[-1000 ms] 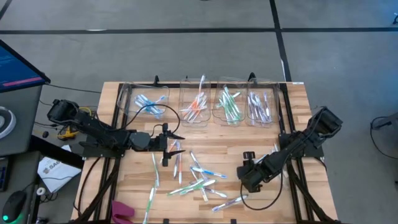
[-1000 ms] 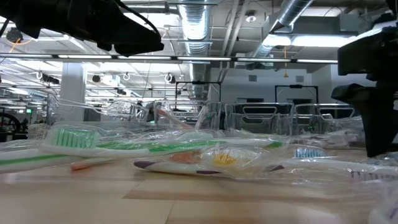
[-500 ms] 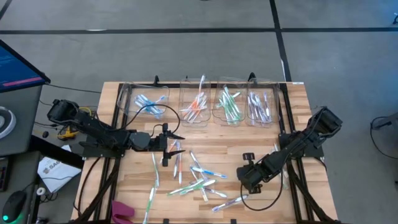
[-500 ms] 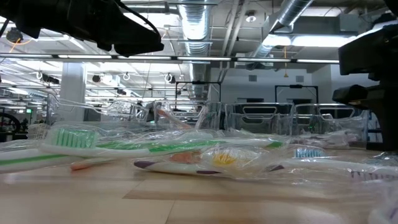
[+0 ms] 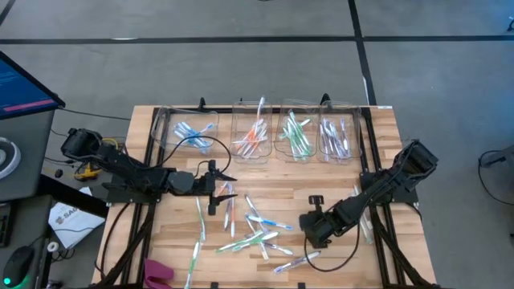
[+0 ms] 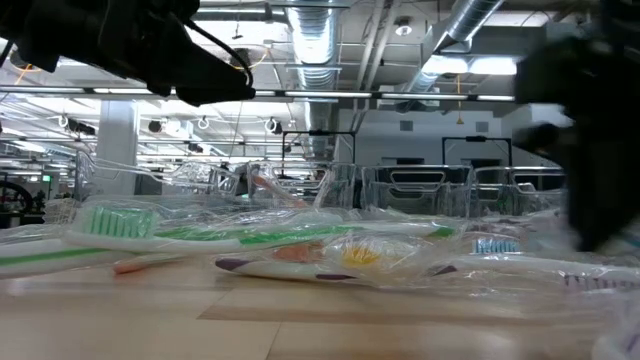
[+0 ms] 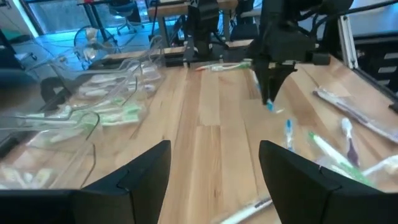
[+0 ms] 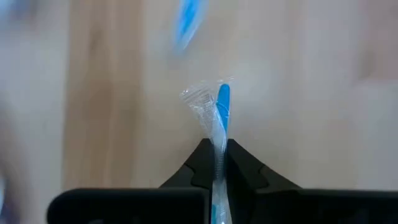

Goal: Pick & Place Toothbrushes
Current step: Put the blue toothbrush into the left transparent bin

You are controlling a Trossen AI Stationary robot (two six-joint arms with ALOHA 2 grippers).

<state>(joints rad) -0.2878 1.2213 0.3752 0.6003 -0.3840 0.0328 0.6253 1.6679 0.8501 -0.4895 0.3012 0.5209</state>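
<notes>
Several wrapped toothbrushes lie loose on the wooden table's middle. My right gripper stands over the pile's right side, shut on one toothbrush with a blue end in a clear wrapper. In the left wrist view, that toothbrush's blue tip shows below the right fingers. My left gripper hovers open left of the pile with nothing between its fingers. My right gripper pinches the wrapped toothbrush's handle between its two fingertips. The fingers come steeply from above and lie along the handle. The blue end and a crumpled bit of wrapper stick out past the fingertips, low over the table.
Four clear bins stand in a row along the far edge, holding blue, orange, green and purple toothbrushes. A pink object lies at the near left corner. Bare wood lies between the bins and the pile.
My right gripper has moved a little toward the table's left edge and slightly up.
</notes>
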